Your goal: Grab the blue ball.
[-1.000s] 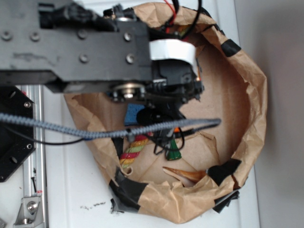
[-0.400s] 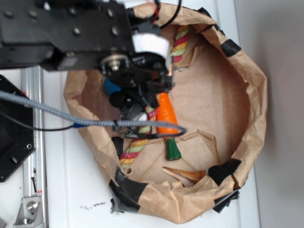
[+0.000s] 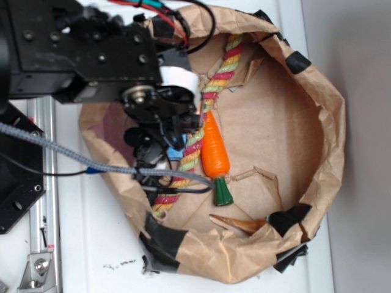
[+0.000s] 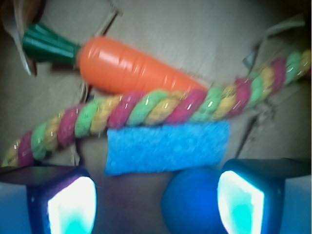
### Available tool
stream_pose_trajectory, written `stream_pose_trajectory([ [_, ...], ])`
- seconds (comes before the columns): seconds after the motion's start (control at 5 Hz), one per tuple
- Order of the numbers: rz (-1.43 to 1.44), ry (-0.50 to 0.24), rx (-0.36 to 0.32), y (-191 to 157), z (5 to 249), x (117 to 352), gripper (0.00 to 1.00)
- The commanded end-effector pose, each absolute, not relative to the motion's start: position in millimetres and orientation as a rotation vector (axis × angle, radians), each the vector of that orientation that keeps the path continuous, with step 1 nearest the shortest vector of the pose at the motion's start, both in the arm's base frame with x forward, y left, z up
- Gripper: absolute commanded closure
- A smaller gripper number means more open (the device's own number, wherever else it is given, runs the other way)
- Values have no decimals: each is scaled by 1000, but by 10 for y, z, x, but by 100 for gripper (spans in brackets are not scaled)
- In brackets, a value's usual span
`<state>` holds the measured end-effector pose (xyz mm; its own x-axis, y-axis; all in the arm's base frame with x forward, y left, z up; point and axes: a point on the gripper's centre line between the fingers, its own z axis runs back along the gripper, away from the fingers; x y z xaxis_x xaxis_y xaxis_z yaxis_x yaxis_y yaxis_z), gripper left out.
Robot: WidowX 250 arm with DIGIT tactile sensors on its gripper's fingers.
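Hand spread open, both pads lit and apart, nothing pinched. Blue ball between them, pressed close to the pad on the wrist view's right side, wide gap toward the other; round, so no long axis or heading to tell. Just above it, flat blue sponge, long side running left-right, touching or nearly touching the ball. Beyond that, striped rope slanting across, then orange toy carrot, green top pointing left. From outside: crumpled paper rim ringing everything, bare cardboard floor open toward the right wall; white desk outside.
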<state>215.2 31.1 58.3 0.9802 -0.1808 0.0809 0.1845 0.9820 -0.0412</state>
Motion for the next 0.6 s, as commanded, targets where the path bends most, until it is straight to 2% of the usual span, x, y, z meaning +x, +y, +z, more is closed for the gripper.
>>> stream_pose_trajectory([
  [0.0,-178,-107,-73,368,629,2077,0],
  [0.4,-175,-72,-53,438,538,2016,0],
])
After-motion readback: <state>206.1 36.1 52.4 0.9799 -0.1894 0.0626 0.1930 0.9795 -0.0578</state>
